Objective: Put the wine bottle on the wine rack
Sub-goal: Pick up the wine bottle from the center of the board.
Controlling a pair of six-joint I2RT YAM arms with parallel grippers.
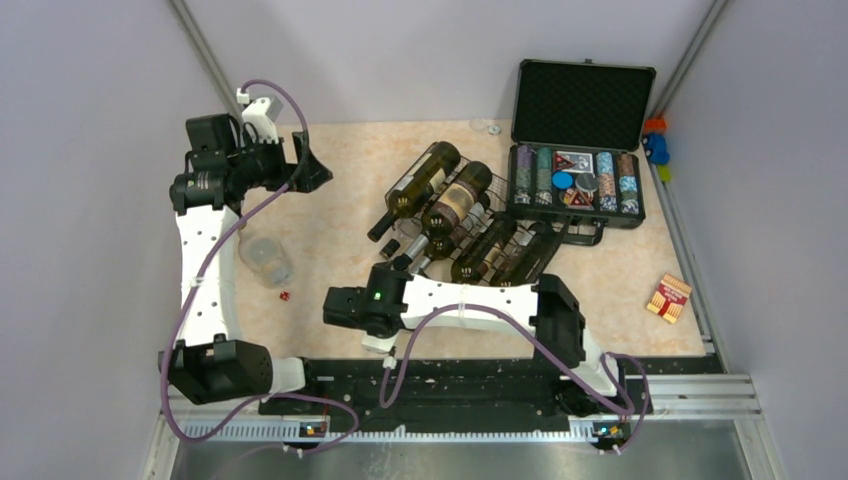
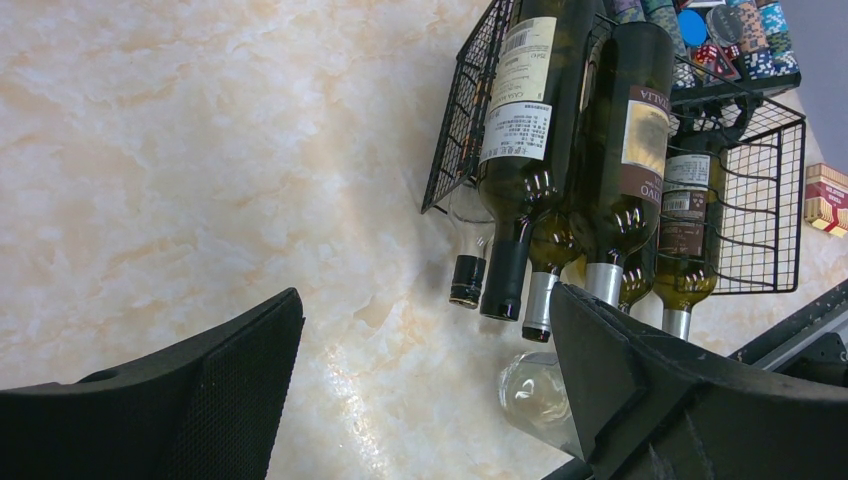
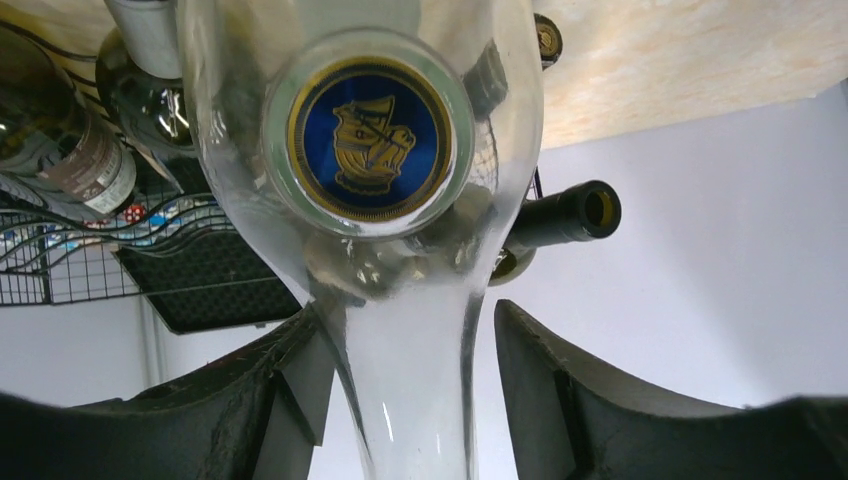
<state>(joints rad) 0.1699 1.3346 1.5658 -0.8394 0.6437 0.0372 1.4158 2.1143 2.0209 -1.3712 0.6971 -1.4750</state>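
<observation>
1. The right gripper (image 3: 405,320) has its fingers on either side of the narrow part of the clear bottle (image 3: 375,230). The left finger looks to be touching the glass and the right one shows a gap, so I cannot tell whether it is gripped.
2. The left gripper (image 2: 425,300) is spread wide with nothing in it, hanging over bare table at upper left of the top view.
3. The clear bottle sits low in the left wrist view, just in front of the rack (image 1: 500,215) and not yet on it.
4. Risk: the glass is smooth and tapered. A loose or off-centre pinch could let it slide or swing on the lift.
5. Risk: the rack is crowded, with bottles stacked over each other. A nudge from the bottle or the arm could roll one off.
6. Risk: necks stick out toward the gripper and could be clipped on approach.
7. Count: two arms, one rack, one clear bottle, and six necks poking from the rack in the left wrist view.
8. Also one case (image 1: 580,95), one card box (image 1: 668,297) and one red die (image 1: 284,296).
</observation>
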